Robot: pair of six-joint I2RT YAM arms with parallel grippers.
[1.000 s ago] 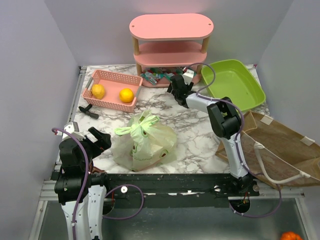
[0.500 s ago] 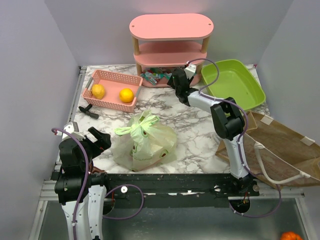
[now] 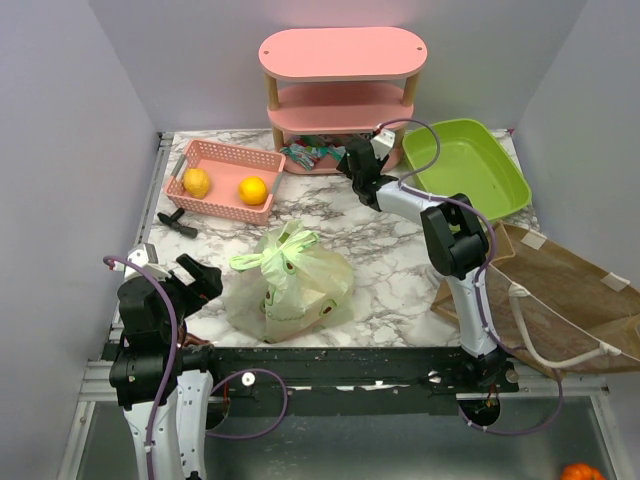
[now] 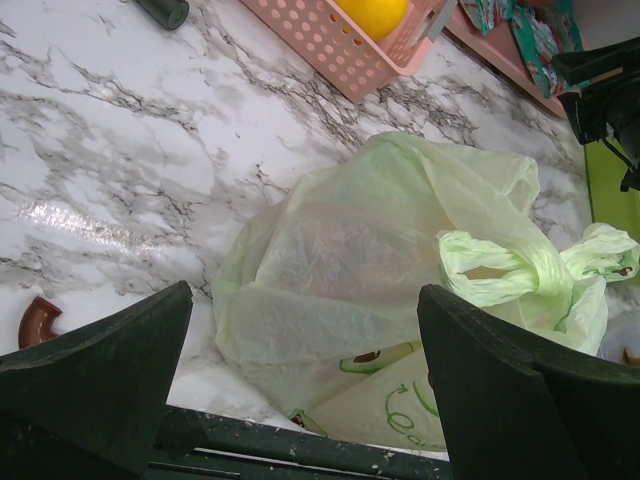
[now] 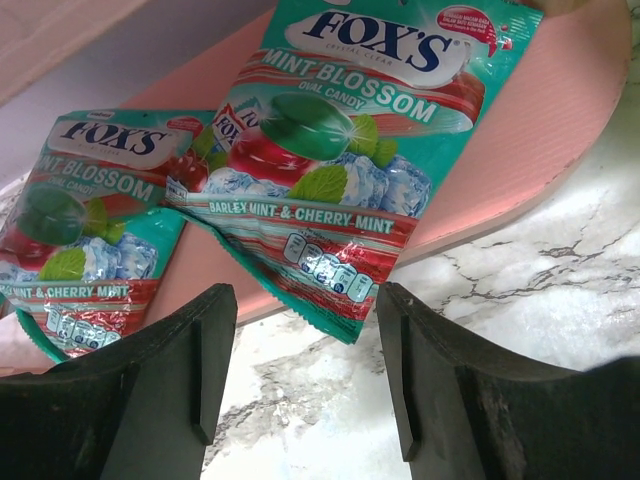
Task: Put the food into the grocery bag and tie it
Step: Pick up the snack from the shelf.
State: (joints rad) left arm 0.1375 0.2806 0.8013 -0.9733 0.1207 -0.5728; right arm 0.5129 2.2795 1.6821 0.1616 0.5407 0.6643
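The grocery bag [image 3: 290,282], pale green with avocado prints, sits knotted at the table's front middle; its tied handles [image 4: 505,268] stand up on top, and what it contains is blurred through the plastic. My left gripper [image 3: 203,280] rests open just left of the bag [image 4: 370,230], touching nothing. Two teal-and-red snack packets [image 3: 310,154] lie on the pink shelf's bottom board. The nearer packet [image 5: 340,170] overhangs the board's edge, the other packet [image 5: 80,230] lies to its left. My right gripper [image 5: 305,335] is open right in front of the overhanging corner, with nothing between its fingers.
A pink basket [image 3: 222,205] at the back left holds two yellow-orange fruits [image 3: 253,190]. A black tool [image 3: 177,222] lies in front of it. The pink shelf [image 3: 342,52] stands at the back, a green tray [image 3: 495,195] at the back right, a brown paper bag [image 3: 565,300] at the right.
My right gripper has moved a little further toward the shelf and the packets, and its jaws have narrowed somewhat. The left arm and the bag have not moved.
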